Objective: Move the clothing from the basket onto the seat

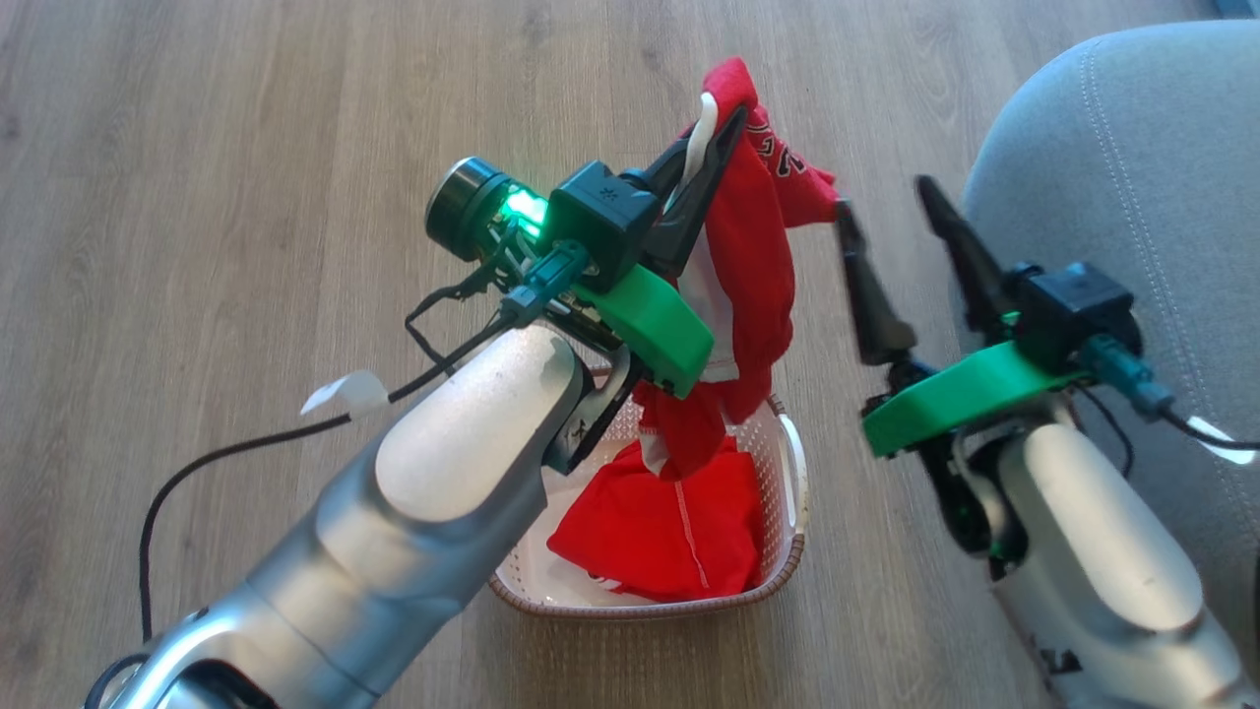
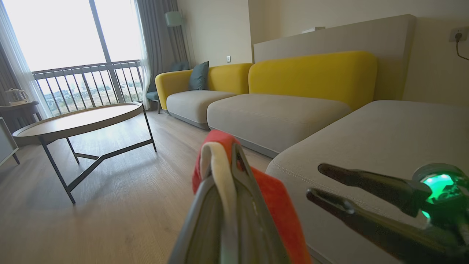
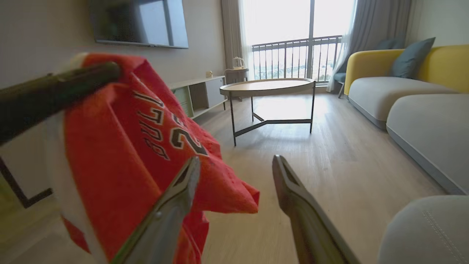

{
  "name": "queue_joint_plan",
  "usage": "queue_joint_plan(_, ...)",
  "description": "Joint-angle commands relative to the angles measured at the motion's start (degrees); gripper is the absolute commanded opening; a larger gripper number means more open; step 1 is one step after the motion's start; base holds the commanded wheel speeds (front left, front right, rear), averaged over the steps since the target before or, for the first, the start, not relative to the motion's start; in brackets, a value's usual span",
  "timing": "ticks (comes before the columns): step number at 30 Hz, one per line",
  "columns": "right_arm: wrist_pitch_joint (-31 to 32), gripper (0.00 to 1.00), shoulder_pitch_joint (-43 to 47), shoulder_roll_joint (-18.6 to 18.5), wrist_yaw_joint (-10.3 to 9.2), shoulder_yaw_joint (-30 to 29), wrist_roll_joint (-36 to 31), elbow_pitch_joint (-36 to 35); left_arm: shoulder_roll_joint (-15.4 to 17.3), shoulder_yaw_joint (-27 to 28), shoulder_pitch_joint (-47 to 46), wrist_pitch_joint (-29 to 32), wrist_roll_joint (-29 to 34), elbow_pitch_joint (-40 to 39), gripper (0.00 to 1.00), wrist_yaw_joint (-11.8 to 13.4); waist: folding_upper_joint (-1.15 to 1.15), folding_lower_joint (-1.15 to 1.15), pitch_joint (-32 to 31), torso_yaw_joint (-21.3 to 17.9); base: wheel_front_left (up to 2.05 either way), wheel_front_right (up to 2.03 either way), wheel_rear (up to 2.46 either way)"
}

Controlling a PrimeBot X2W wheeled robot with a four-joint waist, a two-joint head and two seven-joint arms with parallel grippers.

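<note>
1. Head view: the left gripper (image 1: 724,126) is clamped on a red garment (image 1: 760,246) above the basket (image 1: 793,473) on the floor (image 1: 197,148). A second garment (image 1: 660,537) lies inside. The right gripper (image 1: 883,199), fingers apart, hovers just right of the cloth, near the seat (image 1: 1132,148).
2. Left wrist view: the gripper pinches the white stripe (image 2: 220,168).
3. Right wrist view: the printed garment hangs left of the spread gripper.

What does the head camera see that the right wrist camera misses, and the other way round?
Head camera's own: the basket, with a second red garment lying in it. Right wrist camera's own: a round coffee table, a wall television and a balcony window. Shared: the raised red garment pinched in the shut left hand, the open right hand, the grey seat and the wooden floor.
</note>
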Motion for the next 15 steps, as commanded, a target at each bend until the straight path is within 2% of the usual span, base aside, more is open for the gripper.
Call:
queue_joint_plan(1, -0.3, 1.0, -1.9, -0.9, 0.41, 2.1, 1.0, -3.3, 0.5, 1.6, -3.2, -0.3, -0.7, -2.1, 0.0, 0.7, 0.0, 0.0, 0.1, 0.1, 0.0, 0.0, 0.0)
queue_joint_plan(4, -0.3, 1.0, -2.7, -3.3, 0.41, 7.9, 3.2, -6.4, 0.5, 1.0, -3.3, -0.3, -1.0, -2.3, 0.0, 0.7, 0.0, 0.0, 0.1, 0.3, 0.0, 0.0, 0.0)
queue_joint_plan(7, -0.3, 1.0, -4.2, -5.7, 0.41, 13.2, 5.0, -6.4, 0.5, 0.3, -3.4, -0.3, -1.2, -2.6, 0.0, 0.9, 0.0, 0.0, 0.1, 0.7, 0.0, 0.0, 0.0)
queue_joint_plan(11, -0.3, 1.0, -6.7, -7.5, 0.41, 19.0, 6.9, -3.6, 0.5, -0.8, -3.5, -0.3, -1.6, -3.3, 0.0, 1.0, 0.0, 0.0, 0.0, 1.4, 0.0, 0.0, 0.0)
queue_joint_plan(15, -0.3, 1.0, -9.7, -7.7, 0.41, 23.6, 9.2, 0.5, 0.5, -1.9, -3.4, -0.3, -2.3, -3.9, 0.0, 1.1, 0.0, 0.0, -0.2, 2.2, 0.0, 0.0, 0.0)
